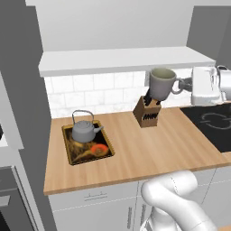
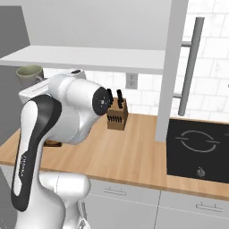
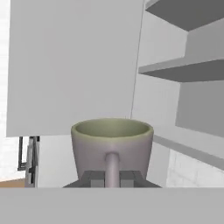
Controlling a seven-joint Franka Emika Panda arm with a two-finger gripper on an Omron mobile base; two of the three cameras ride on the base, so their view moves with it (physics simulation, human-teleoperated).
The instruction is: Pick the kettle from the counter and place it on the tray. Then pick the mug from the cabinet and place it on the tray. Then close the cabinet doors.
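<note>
My gripper [image 1: 183, 85] is shut on the side handle of the grey-green mug [image 1: 161, 83] and holds it upright in the air, below the cabinet [image 1: 126, 60] and above the counter [image 1: 149, 149]. In the hand view the mug [image 3: 111, 142] stands just ahead of the gripper [image 3: 112, 177], its handle clamped between the two fingers. The grey kettle [image 1: 85, 129] sits on the gold-rimmed tray [image 1: 67, 151] at the counter's left. In the right base view the mug [image 2: 28, 74] peeks out behind the arm. An open cabinet door [image 2: 171, 67] with a bar handle [image 2: 190, 67] hangs at the right.
A wooden knife block [image 1: 146, 113] stands at the back of the counter. The black stovetop [image 1: 212, 122] lies to the right. The hand view has a flat door panel [image 3: 74, 65] on the left and cabinet shelves [image 3: 188, 70] on the right.
</note>
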